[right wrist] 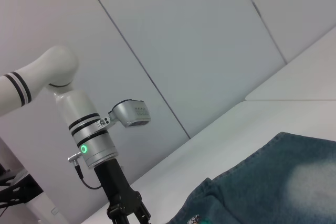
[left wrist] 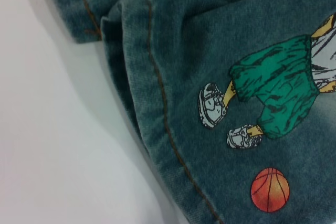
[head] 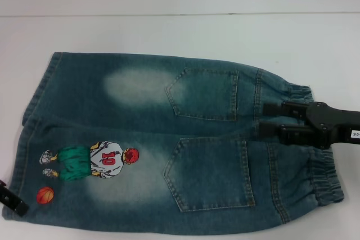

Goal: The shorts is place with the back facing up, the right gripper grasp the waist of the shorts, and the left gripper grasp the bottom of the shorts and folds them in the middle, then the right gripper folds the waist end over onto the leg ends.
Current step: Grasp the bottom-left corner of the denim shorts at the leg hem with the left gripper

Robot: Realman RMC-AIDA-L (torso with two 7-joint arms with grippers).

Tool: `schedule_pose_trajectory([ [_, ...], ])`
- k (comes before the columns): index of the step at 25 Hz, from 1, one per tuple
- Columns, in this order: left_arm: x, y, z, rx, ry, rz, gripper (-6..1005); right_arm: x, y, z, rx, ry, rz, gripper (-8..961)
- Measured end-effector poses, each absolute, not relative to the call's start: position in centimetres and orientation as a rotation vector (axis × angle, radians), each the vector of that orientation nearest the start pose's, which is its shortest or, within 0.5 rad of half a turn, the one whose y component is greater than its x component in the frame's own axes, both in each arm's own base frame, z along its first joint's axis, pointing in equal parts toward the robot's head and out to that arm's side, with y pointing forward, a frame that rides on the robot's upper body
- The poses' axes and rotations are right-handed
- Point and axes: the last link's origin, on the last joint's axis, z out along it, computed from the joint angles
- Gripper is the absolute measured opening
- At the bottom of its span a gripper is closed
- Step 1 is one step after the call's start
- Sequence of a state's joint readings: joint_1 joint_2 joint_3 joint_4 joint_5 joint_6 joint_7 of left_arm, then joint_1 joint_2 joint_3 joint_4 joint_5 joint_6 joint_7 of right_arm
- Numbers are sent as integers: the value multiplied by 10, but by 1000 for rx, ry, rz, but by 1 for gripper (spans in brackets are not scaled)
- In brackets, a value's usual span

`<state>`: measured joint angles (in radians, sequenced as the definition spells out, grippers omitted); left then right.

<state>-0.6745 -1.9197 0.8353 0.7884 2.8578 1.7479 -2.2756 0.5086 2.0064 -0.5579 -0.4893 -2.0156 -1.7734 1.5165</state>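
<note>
Head view showed the shorts [head: 169, 144] flat on the white table [head: 180, 32]. At right, the right gripper [head: 269, 122] had its jaws parted over the waist; lower left, the left gripper [head: 12, 202] was unreadable. Soft, floppy denim seemed best pinched at the edges.

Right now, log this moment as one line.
shorts: flat, pockets up | right claw: open at waist | left claw: at leg hem corner | fold: not begun

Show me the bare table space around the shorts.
Free: the white table beyond the shorts, up to the wall, and a strip outside the leg hems. Crowded: the waistband, where the right pincer sits, and the hem corner by the left pincer.
</note>
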Motion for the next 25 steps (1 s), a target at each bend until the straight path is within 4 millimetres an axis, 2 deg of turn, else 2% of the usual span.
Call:
schedule_pose_trajectory([
  [5, -318, 324, 69, -2480, -1570, 727, 859, 277, 296, 17, -2723, 994, 990, 834],
  [25, -306, 319, 60, -2558, -1591, 720, 858, 279, 296, 18, -2716, 992, 990, 796],
])
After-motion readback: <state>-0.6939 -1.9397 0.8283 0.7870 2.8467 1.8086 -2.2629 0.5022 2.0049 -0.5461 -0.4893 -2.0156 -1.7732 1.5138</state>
